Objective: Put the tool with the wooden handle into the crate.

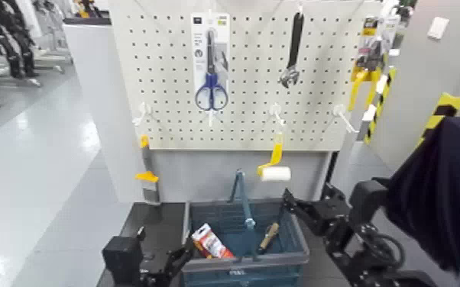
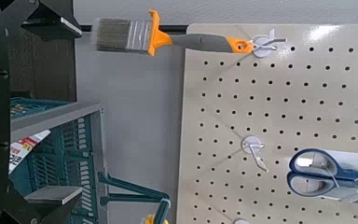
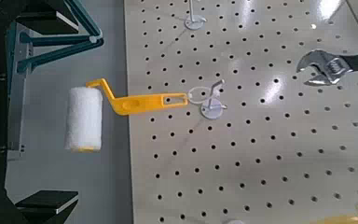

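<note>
The tool with the wooden handle (image 1: 270, 235) lies inside the crate (image 1: 294, 238), towards its right side, with the pale handle showing and the blade hard to make out. The crate is a blue-grey slatted basket with a thin blue hoop handle (image 1: 242, 200). My right gripper (image 1: 293, 204) hangs open just above the crate's right rim, apart from the tool and holding nothing. In the right wrist view its fingers (image 3: 42, 201) stand wide apart. My left gripper (image 1: 178, 258) is open and sits low at the crate's front left corner.
Behind the crate stands a white pegboard (image 1: 164, 91) with blue-handled scissors (image 1: 212, 91), a wrench (image 1: 293, 53), a yellow-handled paint roller (image 1: 273, 166) and a paint brush (image 2: 140, 35). A red and white package (image 1: 208, 241) lies in the crate. A person's dark sleeve (image 1: 439, 191) is at the right.
</note>
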Motion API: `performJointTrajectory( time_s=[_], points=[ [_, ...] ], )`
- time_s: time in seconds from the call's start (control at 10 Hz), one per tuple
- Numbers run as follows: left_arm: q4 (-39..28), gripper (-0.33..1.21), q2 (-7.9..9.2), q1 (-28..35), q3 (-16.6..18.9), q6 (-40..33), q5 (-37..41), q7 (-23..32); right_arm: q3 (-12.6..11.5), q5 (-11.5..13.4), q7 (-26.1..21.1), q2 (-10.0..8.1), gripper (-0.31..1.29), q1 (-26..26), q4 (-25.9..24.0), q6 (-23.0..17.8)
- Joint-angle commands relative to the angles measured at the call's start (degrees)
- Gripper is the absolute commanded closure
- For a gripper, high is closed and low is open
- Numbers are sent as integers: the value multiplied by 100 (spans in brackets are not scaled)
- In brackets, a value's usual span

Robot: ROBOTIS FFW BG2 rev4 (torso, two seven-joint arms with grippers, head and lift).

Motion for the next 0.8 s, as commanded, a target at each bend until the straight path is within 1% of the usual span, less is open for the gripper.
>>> performJointTrajectory(
  time_s=[0.1, 0.2, 0.3, 0.4, 0.5, 0.6, 0.7, 0.8],
  points=[
    [-10, 13, -14, 17, 16, 0, -9, 0, -224, 433, -364, 11, 8, 657, -872, 81],
    [-10, 13, -14, 17, 25, 0, -9, 0, -286, 565, -513, 28, 9, 912, -1136, 90],
    [-18, 13, -22, 35, 34, 0, -9, 0, -338, 811, -689, 63, 9, 1167, -1391, 107],
    [-27, 13, -22, 35, 43, 0, -18, 0, -391, 987, -715, 90, 9, 1378, -1558, 99],
    [-36, 13, -22, 44, 43, 0, -18, 0, -444, 1075, -777, 151, 9, 1624, -1672, 63],
    [-54, 13, -22, 44, 51, -27, -18, 0, -453, 1110, -856, 195, 9, 1844, -1751, 2],
    [-62, 13, -31, 53, 60, -27, -26, 0, -497, 1233, -847, 266, 10, 2046, -1839, 2],
    [-71, 13, -31, 61, 69, -27, -35, 0, -540, 1251, -794, 345, 10, 2204, -1856, -130]
  ],
)
